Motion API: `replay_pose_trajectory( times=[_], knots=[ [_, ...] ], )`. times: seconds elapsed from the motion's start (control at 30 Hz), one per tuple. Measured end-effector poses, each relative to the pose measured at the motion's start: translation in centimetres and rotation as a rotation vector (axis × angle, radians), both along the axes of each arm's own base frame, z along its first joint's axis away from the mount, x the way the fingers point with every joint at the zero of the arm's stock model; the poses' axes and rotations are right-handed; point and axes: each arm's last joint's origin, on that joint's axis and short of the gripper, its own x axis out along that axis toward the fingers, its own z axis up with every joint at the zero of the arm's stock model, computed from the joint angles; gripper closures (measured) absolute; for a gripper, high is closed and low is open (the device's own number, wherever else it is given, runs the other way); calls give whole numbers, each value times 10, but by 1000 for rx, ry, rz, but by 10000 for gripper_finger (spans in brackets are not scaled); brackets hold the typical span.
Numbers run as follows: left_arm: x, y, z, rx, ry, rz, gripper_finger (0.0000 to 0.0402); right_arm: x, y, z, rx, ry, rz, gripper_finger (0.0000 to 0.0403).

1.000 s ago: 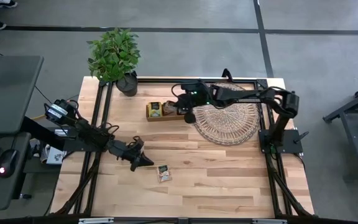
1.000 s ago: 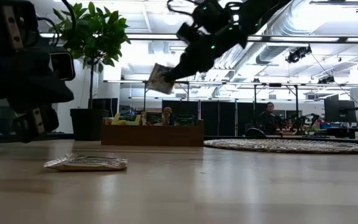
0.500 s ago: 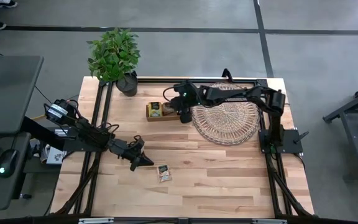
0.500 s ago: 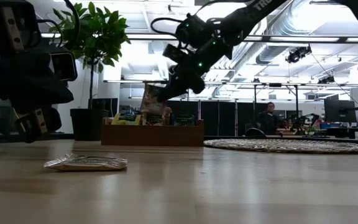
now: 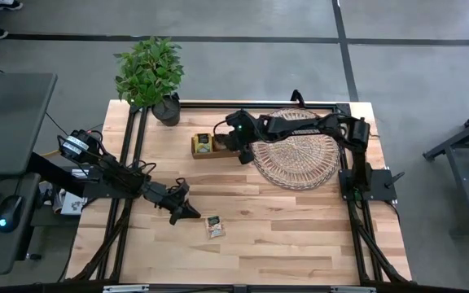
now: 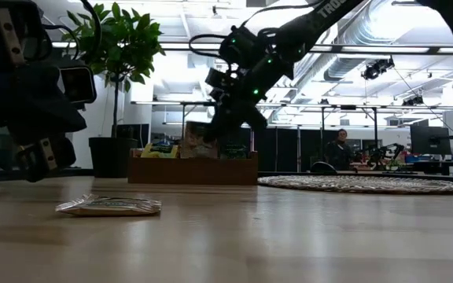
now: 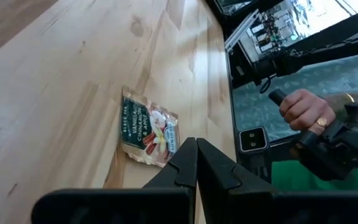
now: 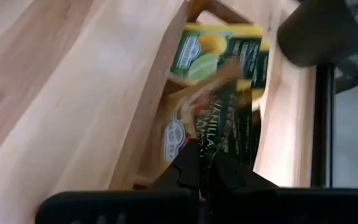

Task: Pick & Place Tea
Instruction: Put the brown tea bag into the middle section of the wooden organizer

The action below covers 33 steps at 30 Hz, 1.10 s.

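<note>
I've got the right gripper [image 5: 236,144] down at the wooden box [image 5: 212,145], upper centre of the high view, just left of the wicker tray [image 5: 297,159]. Fingers pinched tight on a tea sachet [image 8: 219,134], a dark one w/ "vanilla" lettering, which is partly inside a box compartment; in the low view it stands upright at the box top [image 6: 199,141]. More sachets sit in the box, incl. a yellow-green one [image 8: 213,53] in the next compartment.

Left gripper [image 5: 192,212] is lower left of centre in the high view, low over the table [image 5: 300,236], fingers [image 7: 188,163] pressed together w/ nothing between them. One loose sachet [image 5: 213,226] lies flat on the wood just right of that gripper's tip, not touching it; left wrist cam shows it as beige w/ a dark label strip [image 7: 148,126].

Potted plant [image 5: 152,77] at the table's upper left corner. A person's hand [image 7: 306,111] shows beyond the table edge on the left wrist cam.
</note>
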Motion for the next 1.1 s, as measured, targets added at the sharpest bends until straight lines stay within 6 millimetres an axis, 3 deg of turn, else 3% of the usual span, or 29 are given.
replay_pose_trajectory(
  times=[0.5,1.1],
  knots=[
    [0,0,-2,4,18,-9,401,5,-2,-10,-50,2,-52,394],
    [-1,0,-2,-3,26,-10,401,6,2,-10,38,-15,-188,253]
  ],
)
